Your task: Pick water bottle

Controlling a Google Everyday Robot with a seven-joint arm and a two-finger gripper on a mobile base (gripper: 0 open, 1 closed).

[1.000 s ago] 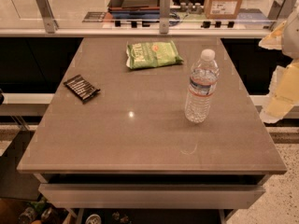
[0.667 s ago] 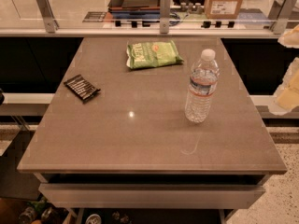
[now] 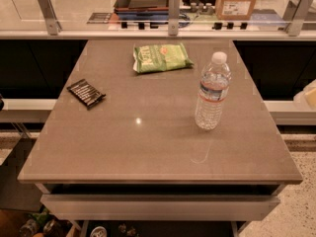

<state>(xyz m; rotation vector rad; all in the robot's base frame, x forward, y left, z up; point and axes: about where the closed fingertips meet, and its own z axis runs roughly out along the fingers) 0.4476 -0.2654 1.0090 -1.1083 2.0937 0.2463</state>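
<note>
The water bottle point(image 3: 212, 91) stands upright on the right half of the grey table point(image 3: 148, 147). It is clear ribbed plastic with a white cap and a white-blue label with a red stripe. Only a pale piece of my arm point(image 3: 308, 96) shows at the right edge of the camera view, to the right of the bottle and off the table. My gripper is out of the frame, so nothing is touching the bottle.
A green snack bag point(image 3: 162, 57) lies flat at the back of the table. A dark flat packet point(image 3: 86, 93) lies at the left. A glass-railed counter point(image 3: 173, 14) with a cardboard box point(image 3: 238, 0) runs behind the table.
The pale arm at the right edge has drawn back to the right, nearly out of the view. The bottle, bag and packet have not moved.
</note>
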